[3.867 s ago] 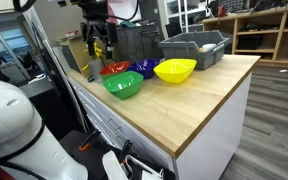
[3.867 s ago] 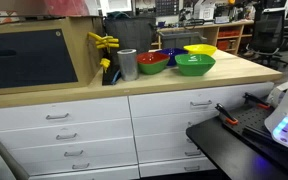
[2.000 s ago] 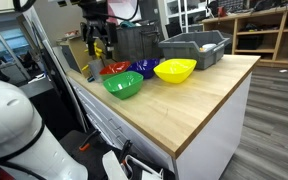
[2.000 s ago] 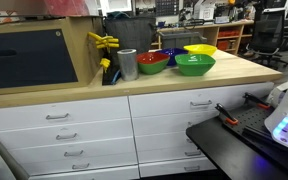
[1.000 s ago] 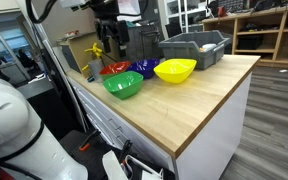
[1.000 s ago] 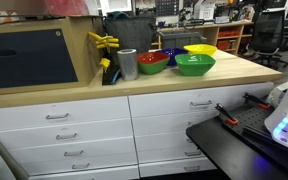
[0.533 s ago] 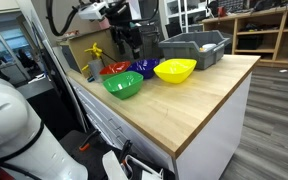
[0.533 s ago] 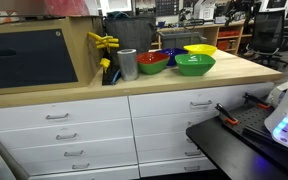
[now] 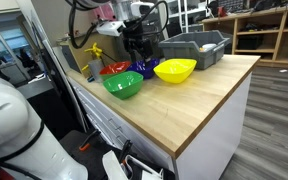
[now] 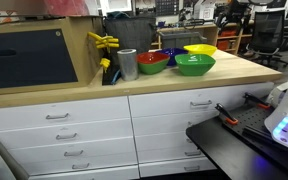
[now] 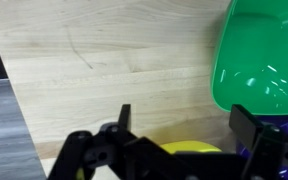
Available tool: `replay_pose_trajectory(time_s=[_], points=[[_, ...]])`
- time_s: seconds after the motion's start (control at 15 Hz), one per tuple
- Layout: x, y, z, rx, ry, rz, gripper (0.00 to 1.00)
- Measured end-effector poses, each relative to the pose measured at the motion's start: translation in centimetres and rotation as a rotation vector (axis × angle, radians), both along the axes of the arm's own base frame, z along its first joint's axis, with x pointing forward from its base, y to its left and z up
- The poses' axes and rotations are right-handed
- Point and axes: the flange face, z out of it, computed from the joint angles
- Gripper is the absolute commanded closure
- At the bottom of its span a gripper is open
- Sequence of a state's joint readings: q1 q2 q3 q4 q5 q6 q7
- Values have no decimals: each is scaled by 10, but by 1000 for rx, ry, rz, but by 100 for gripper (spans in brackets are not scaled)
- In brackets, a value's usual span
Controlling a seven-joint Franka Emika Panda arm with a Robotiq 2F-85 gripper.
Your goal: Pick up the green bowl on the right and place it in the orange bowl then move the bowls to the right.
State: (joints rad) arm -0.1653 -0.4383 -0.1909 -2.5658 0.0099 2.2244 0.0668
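Note:
The green bowl point(image 9: 123, 86) sits near the front edge of the wooden counter and also shows in an exterior view point(image 10: 194, 66) and at the top right of the wrist view point(image 11: 259, 65). The orange bowl point(image 9: 112, 69) stands just behind it, next to a metal cup point(image 10: 127, 64), and also shows in an exterior view point(image 10: 152, 62). My gripper point(image 9: 139, 52) hangs open and empty in the air above bare wood beside the green and yellow bowls. In the wrist view its two fingers point(image 11: 184, 120) are spread wide, with nothing between them.
A yellow bowl point(image 9: 175, 71) and a smaller dark-blue bowl point(image 9: 144, 68) stand beside the green one. A grey bin point(image 9: 194, 48) sits behind them. A yellow toy point(image 10: 104, 42) and a dark cabinet point(image 10: 29, 58) are at the counter's other end. Bare wood point(image 9: 199, 100) lies past the yellow bowl.
The arm has swung towards the blue and yellow bowls. The gripper stays open and empty. No bowl has moved.

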Motion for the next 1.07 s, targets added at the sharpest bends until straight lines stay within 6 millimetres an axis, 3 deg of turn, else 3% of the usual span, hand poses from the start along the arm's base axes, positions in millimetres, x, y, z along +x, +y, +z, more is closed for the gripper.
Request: replay_pose_trajectory(time_s=[1.07], points=[[53,45,-90,48,28,14,0]])
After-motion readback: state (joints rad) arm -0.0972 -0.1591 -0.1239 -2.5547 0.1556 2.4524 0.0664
